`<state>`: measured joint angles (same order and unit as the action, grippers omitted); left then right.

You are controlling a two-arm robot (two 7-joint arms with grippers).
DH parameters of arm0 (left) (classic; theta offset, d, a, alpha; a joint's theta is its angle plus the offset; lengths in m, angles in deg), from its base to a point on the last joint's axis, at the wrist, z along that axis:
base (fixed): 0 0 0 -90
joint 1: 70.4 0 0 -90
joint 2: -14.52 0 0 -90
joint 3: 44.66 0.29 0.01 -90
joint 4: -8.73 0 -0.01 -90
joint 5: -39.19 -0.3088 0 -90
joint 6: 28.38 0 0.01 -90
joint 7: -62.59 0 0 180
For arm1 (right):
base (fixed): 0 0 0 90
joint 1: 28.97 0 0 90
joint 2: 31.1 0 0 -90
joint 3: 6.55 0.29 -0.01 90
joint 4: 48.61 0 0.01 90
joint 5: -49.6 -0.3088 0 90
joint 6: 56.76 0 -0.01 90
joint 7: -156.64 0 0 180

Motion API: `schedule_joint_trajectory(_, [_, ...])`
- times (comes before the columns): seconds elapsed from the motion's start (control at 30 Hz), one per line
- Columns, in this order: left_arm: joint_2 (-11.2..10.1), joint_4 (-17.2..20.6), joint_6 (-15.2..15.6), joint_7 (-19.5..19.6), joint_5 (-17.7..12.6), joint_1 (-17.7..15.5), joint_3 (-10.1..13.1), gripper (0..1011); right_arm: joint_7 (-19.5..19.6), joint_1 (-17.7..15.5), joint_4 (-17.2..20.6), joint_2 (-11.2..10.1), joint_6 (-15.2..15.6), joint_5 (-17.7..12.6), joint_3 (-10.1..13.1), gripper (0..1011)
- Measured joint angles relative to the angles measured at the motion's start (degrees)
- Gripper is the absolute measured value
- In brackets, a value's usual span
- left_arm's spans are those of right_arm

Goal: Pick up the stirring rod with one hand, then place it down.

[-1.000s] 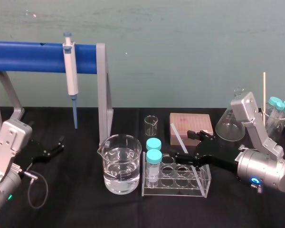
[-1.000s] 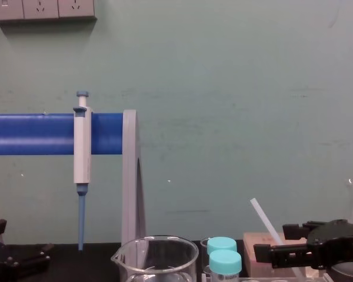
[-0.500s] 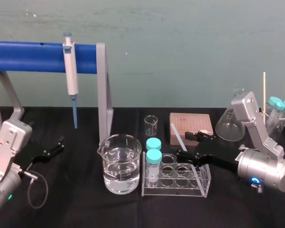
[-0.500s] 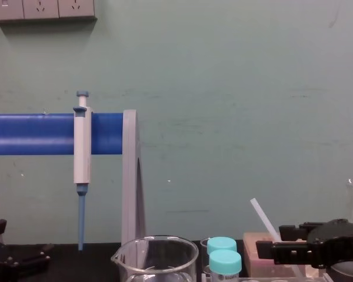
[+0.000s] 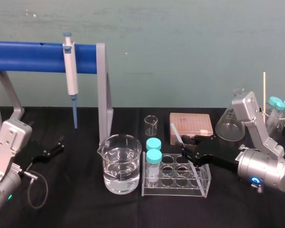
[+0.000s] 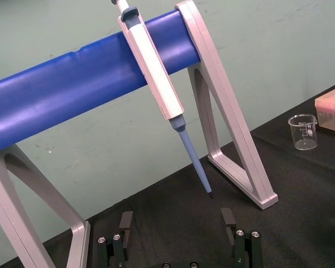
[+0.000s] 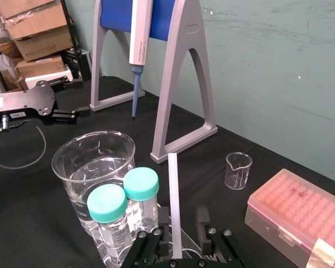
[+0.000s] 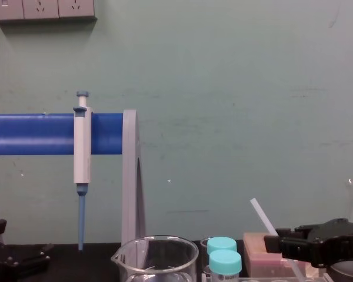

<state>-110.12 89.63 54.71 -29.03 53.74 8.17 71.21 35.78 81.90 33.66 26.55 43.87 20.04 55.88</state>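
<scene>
Near left, the left gripper (image 5: 60, 144) lies parked on the black worktop (image 5: 76, 209), jaws apart. Right of centre, the stirring rod (image 7: 173, 190) stands in the clear rack (image 5: 175, 191), leaning left. The right gripper (image 5: 189, 145) straddles its midsection, jaws nearly closed, a slight gap showing on one side. We judge this smooth, translucent rod light, stiff, slippery and brittle; mid-shaft suits gripping.

The stirring rod (image 5: 175, 131) is translucent white against the black right gripper (image 5: 185, 145) and the black tablecloth (image 5: 76, 204). The pipette (image 5: 70, 71) is white with a blue tip, hung on a bright blue bar (image 5: 28, 57) with grey legs. Two vial caps (image 5: 154, 156) are teal, the tip box (image 5: 191, 124) pink, the wall (image 5: 180, 42) pale green
</scene>
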Motion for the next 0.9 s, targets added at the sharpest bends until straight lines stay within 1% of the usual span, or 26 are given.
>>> schedule_joint_trajectory(0.1, [0.0,0.0,0.0,0.0,0.0,0.0,0.0,1000,0.0,0.0,0.0,0.0,0.0,0.0,0.0,221])
schedule_joint_trajectory(0.17, [0.0,0.0,0.0,0.0,0.0,0.0,0.0,1000,0.0,0.0,0.0,0.0,0.0,0.0,0.0,178])
schedule_joint_trajectory(0.2, [0.0,0.0,0.0,0.0,0.0,0.0,0.0,1000,0.0,0.0,0.0,0.0,0.0,0.0,0.0,124])
schedule_joint_trajectory(0.27, [0.0,0.0,0.0,0.0,0.0,0.0,0.0,1000,0.0,0.0,0.0,0.0,0.0,-0.01,0.0,80])
schedule_joint_trajectory(0.37, [0.0,0.0,0.0,0.0,0.0,0.0,0.0,1000,0.01,0.0,0.0,0.0,0.0,-0.01,0.0,65])
schedule_joint_trajectory(0.63, [0.0,0.0,0.0,0.0,0.0,0.0,0.0,1000,0.01,0.0,0.0,0.0,0.0,0.0,0.0,65])
schedule_joint_trajectory(0.7, [0.0,0.0,0.0,0.0,0.0,0.0,0.0,1000,0.13,-0.51,0.04,0.16,-1.94,0.09,0.45,65])
schedule_joint_trajectory(0.8, [0.0,0.0,0.0,0.0,0.0,0.0,0.0,1000,0.18,-1.56,0.05,0.71,-5.83,0.2,1.35,65])
schedule_joint_trajectory(0.83, [0.0,0.0,0.0,0.0,0.0,0.0,0.0,1000,0.16,-2.19,0.01,1.12,-8.09,0.27,1.93,64])
schedule_joint_trajectory(0.87, [0.0,0.0,0.0,0.0,0.0,0.0,0.0,1000,0.15,-2.5,-0.04,1.33,-9.36,0.31,2.18,64])
schedule_joint_trajectory(0.9, [0.0,0.0,0.0,0.0,0.0,0.0,0.0,1000,0.08,-3.08,-0.18,1.73,-11.55,0.34,2.73,64])
